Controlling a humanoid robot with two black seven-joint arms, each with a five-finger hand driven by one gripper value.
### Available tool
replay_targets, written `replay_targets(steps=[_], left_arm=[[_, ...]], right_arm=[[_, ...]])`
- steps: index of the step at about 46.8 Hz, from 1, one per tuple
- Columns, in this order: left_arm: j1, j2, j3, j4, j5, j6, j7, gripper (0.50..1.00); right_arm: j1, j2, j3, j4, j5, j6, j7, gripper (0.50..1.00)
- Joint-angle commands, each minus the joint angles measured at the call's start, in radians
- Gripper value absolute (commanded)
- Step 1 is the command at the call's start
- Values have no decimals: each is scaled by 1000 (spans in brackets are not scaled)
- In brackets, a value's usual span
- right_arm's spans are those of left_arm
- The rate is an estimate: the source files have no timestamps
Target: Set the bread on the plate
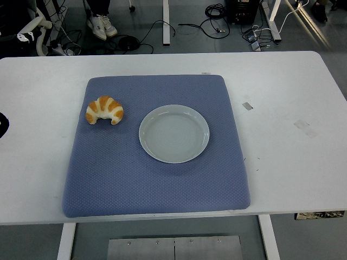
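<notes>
A golden croissant (104,110) with pale stripes lies on the left part of a blue mat (157,184). To its right, near the mat's middle, sits a round pale grey plate (174,133) with nothing on it. A gap of bare mat separates the bread from the plate. A small black part of my left arm (2,125) shows at the picture's left edge, well left of the mat and apart from the bread. My right arm is out of view.
The mat lies on a white table (293,162). Small bits of tape (247,105) are stuck to the table right of the mat. Behind the far edge are a person's white shoes (102,25), cables and table legs on the floor.
</notes>
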Motion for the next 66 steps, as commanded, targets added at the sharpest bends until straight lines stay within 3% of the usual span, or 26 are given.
replay_targets(steps=[1,66], left_arm=[[0,0,2,0,0,1,-3,980],[-11,8,0,-8,5,-8,-2,980]], right_arm=[[0,0,0,0,0,0,0,1000],[0,0,0,0,0,0,0,1000]])
